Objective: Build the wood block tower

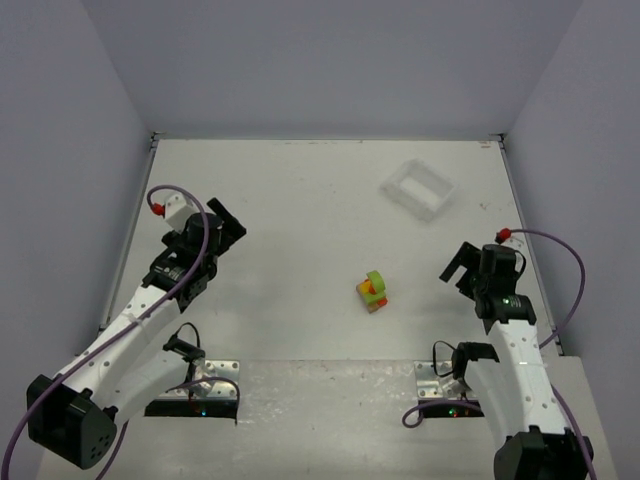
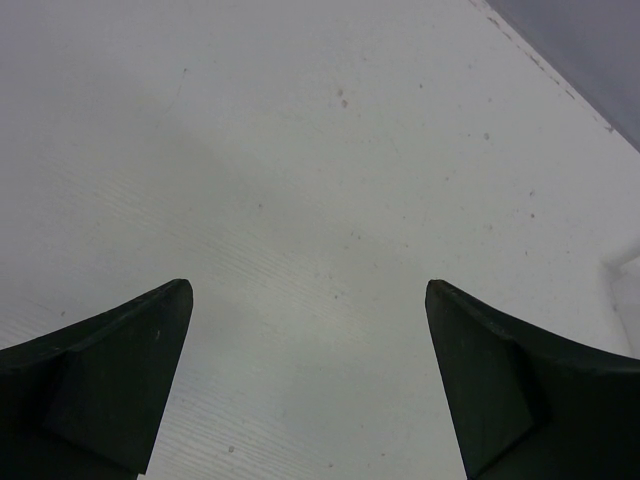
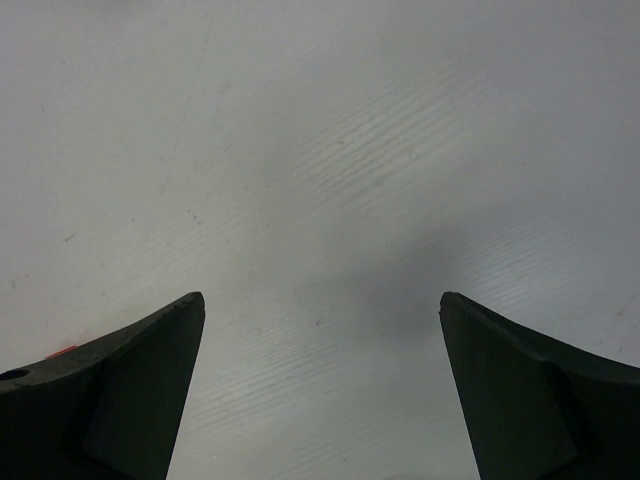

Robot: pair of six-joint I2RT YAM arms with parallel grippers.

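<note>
flanking the tower [image 1: 374, 291]: left gripper [image 1: 226, 223], right gripper [image 1: 458, 263] (both gaping).

— How is the desk [image 1: 300, 210] lit?
— Evenly, from overhead; it is rendered bright; only soft, faint shadows are cast.
— Is anything blurred?
— Surface grain is resolved sharply in the wrist views.
</note>
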